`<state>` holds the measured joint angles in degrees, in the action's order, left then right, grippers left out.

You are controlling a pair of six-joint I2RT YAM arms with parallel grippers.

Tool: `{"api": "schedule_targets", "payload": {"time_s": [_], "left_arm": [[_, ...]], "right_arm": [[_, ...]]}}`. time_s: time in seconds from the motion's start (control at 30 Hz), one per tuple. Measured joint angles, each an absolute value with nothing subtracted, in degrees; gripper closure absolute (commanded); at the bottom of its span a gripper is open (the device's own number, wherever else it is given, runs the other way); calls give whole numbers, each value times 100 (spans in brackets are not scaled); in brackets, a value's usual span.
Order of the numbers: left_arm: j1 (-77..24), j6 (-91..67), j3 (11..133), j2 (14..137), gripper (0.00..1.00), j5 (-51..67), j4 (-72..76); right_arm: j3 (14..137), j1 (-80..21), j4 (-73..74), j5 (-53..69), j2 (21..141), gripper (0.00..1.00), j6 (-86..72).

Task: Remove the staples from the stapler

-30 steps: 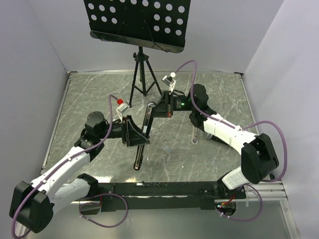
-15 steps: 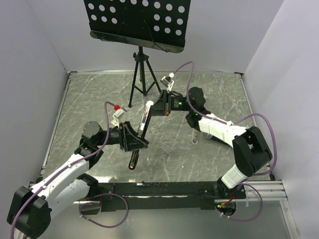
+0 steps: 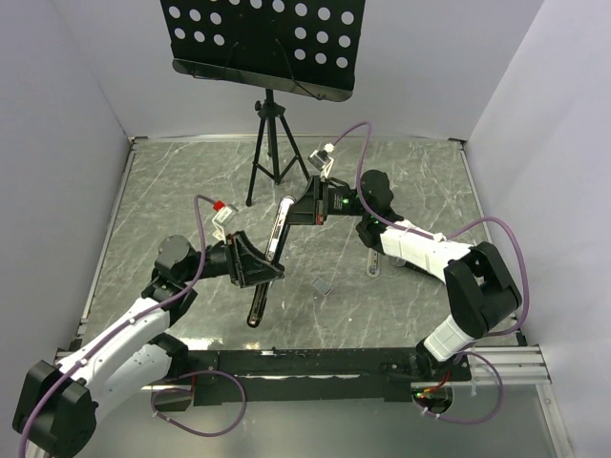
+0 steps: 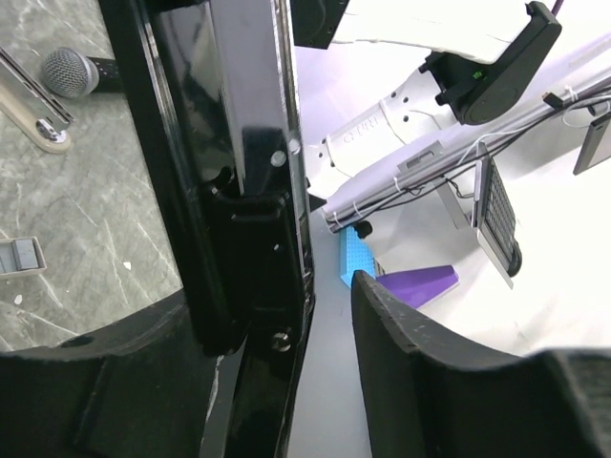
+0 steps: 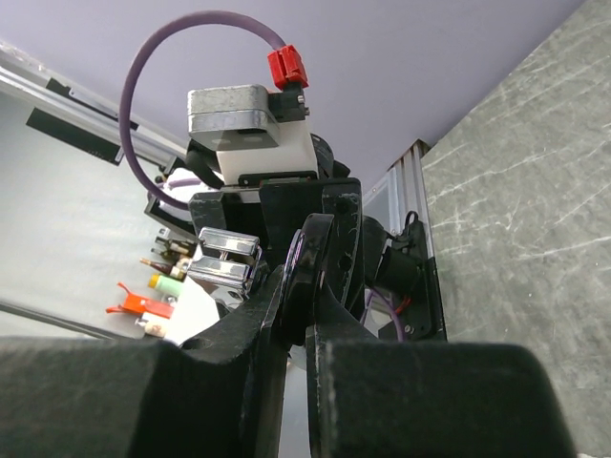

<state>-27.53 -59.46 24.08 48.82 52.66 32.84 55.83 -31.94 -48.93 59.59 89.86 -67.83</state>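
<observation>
two holds needed: your right fingers (image 5: 420,401) pinch the stiff, glossy stapler (image 3: 279,234) at top; left fingers (image 4: 430,372) stand wide, around its base.

The left arm (image 3: 124,336) and right arm (image 3: 420,250) wear white shells between chunky black joints, and each is trailed by a looping purple cable (image 3: 496,227). The left gripper (image 3: 267,271) and right gripper (image 3: 292,212) are black. The left one carries a silver-grey camera box (image 5: 234,114) with a red cable plug (image 5: 287,67), and a green light (image 3: 342,201) glows on the right one.
</observation>
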Motion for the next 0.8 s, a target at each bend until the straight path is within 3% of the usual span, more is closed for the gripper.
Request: {"api": "schedule_targets", "payload": {"time_s": [0.2,0.5,0.7,0.8], "left_arm": [[-2753,-6040,2248,4716,48,5107,3371],[-2759,-6276,2174,4713,42,5009,3573],[-2759,-6549,2137,4912,52,4982,3927],[-2759,-6694,2064,4974,69,4958,4145]], "right_arm": [[5579,-3197,-4897,5961,8982,100,-6792],[5454,-3194,-5094,5935,8980,100,-6860],[5391,-3194,-5078,5935,8892,100,-6812],[5391,-3194,-5076,5940,8875,100,-6807]]}}
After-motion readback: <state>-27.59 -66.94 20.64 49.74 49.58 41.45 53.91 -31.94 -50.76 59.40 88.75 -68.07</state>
